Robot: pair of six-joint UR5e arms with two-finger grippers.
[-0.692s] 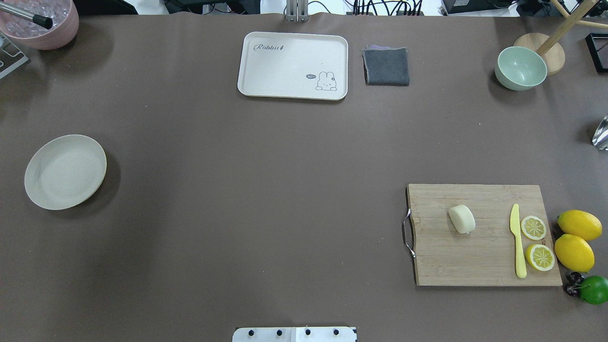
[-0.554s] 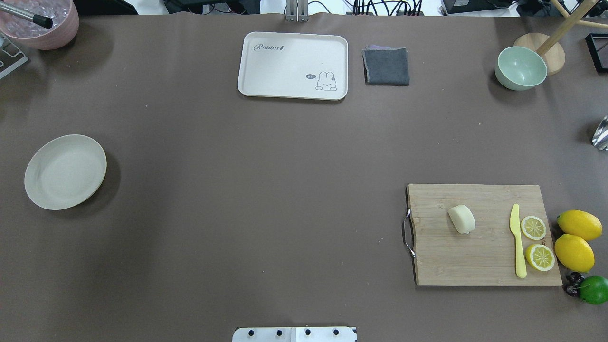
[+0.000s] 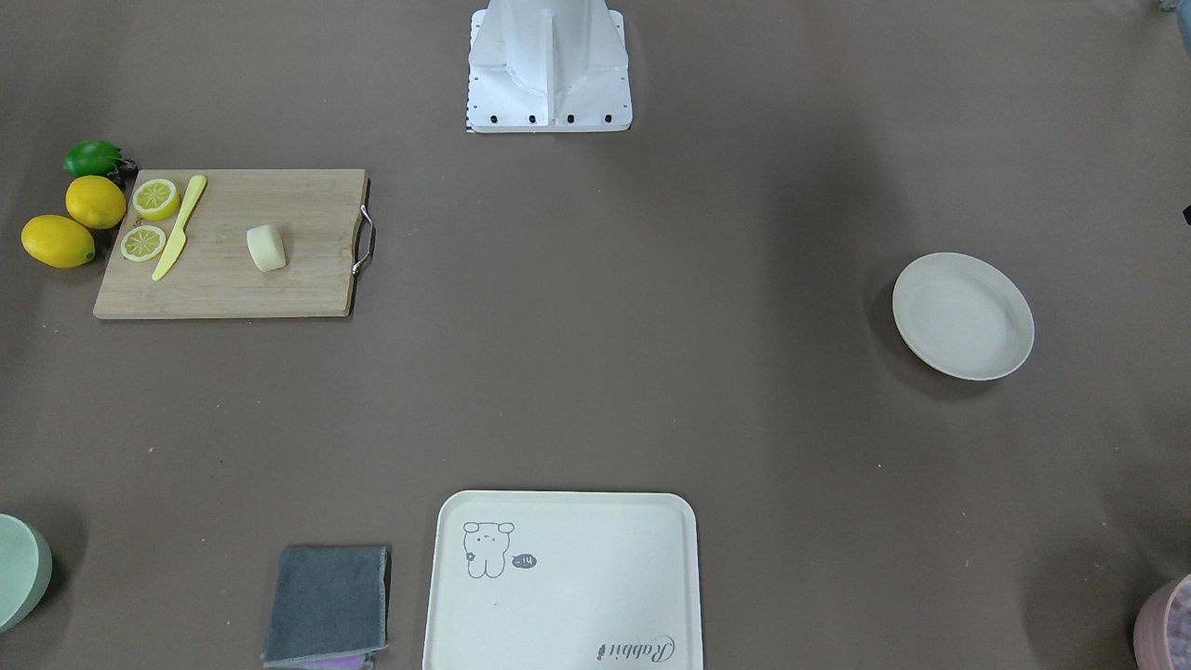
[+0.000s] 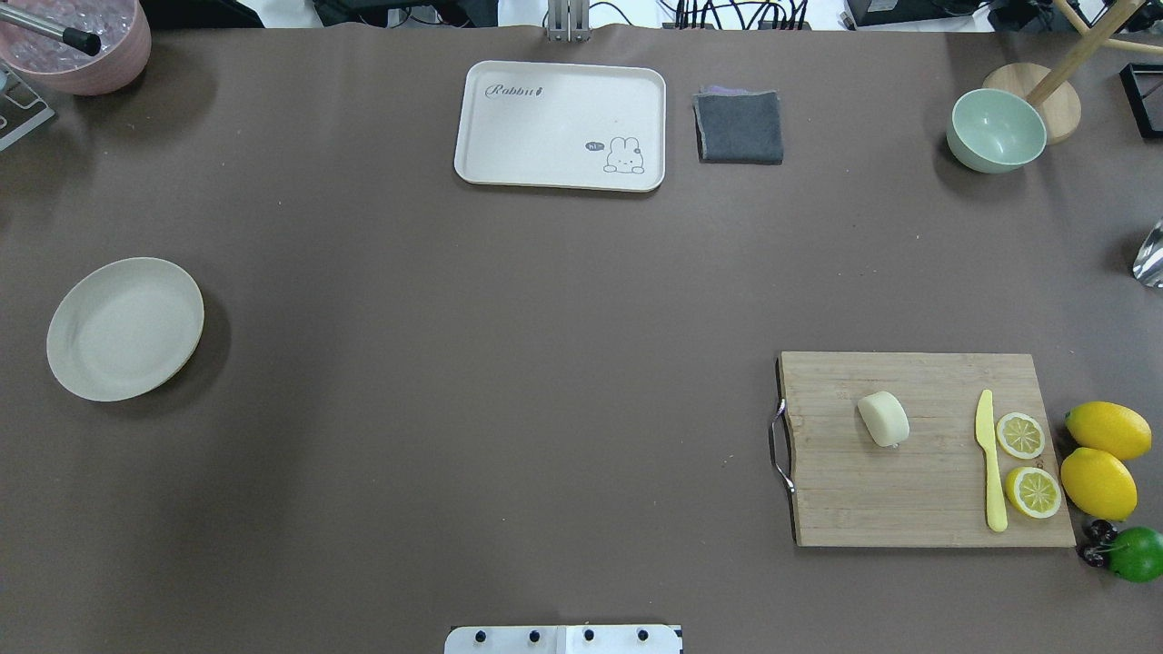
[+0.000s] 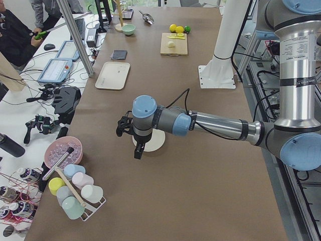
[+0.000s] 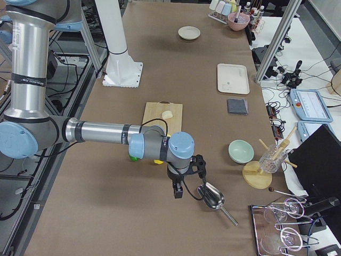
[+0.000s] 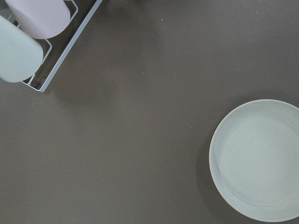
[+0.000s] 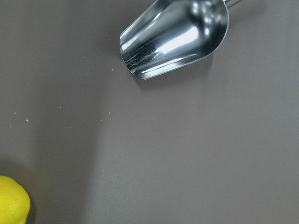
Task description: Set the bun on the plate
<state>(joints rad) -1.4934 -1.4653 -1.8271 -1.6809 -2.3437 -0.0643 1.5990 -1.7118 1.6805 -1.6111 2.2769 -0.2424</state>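
Observation:
The bun [image 4: 883,419], a small pale cream lump, lies on a wooden cutting board [image 4: 863,500] at the table's right. Far across on the left sits the round off-white plate [image 4: 125,329], with nothing on it. It also fills the lower right of the left wrist view as the plate [image 7: 257,161]. My left gripper [image 5: 136,150] hangs over the table beside the plate and shows only in the exterior left view, and it is open. My right gripper [image 6: 178,191] hovers right of the board, near a metal scoop [image 8: 175,39]; it is open too.
A yellow knife [image 4: 990,459], two lemon slices and whole lemons [image 4: 1099,454] sit at the board's right end. A cream tray [image 4: 560,125], a grey cloth [image 4: 739,126] and a green bowl [image 4: 996,130] line the far edge. A cup rack [image 7: 42,46] stands left of the plate.

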